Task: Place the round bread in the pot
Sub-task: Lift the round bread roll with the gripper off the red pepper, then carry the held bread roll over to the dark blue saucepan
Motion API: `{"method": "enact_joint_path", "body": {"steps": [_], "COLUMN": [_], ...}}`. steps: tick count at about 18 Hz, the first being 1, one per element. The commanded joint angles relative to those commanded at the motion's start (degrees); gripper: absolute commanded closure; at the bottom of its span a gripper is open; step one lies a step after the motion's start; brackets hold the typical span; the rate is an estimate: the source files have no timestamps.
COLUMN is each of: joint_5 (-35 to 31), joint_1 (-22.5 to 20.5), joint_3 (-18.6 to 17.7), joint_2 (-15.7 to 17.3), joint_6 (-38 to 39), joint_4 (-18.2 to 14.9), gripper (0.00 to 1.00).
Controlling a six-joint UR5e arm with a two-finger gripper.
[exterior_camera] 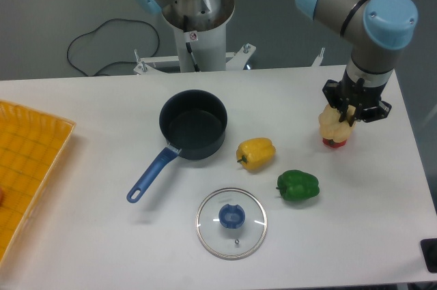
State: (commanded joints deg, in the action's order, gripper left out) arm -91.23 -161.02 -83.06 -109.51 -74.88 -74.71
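The round bread [332, 125] is a pale tan lobed bun at the right side of the table. My gripper [347, 117] comes down on it from above, and its fingers are closed around the bun's right part. The bun is just above a small red object [334, 142] on the table. The pot [193, 126] is a dark navy saucepan left of centre, empty, with its blue handle [151, 175] pointing to the front left. The pot is well to the left of my gripper.
A yellow bell pepper [256, 153] and a green bell pepper [298, 185] lie between pot and gripper. A glass lid [231, 222] with a blue knob lies near the front. An orange tray [27, 167] is at the left edge. The arm's base [198, 24] stands behind the pot.
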Motion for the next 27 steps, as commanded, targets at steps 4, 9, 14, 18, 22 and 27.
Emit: {"method": "enact_joint_path", "body": {"steps": [4, 9, 14, 18, 22, 27], "joint_5": [0.17, 0.35, 0.09, 0.18, -0.26, 0.17], "joint_1": [-0.09, 0.26, 2.98, 5.09, 9.04, 12.82], "joint_3": [1.32, 0.53, -1.75, -4.3, -7.9, -12.21], "joint_2": [-0.35, 0.35, 3.24, 6.85, 10.62, 14.85], "joint_6": [0.0, 0.09, 2.2, 2.2, 4.92, 8.25], "joint_4": [0.0, -0.44, -0.62, -1.67, -2.02, -1.32], "gripper": [0.73, 0.73, 0.73, 0.73, 0.73, 0.73]}}
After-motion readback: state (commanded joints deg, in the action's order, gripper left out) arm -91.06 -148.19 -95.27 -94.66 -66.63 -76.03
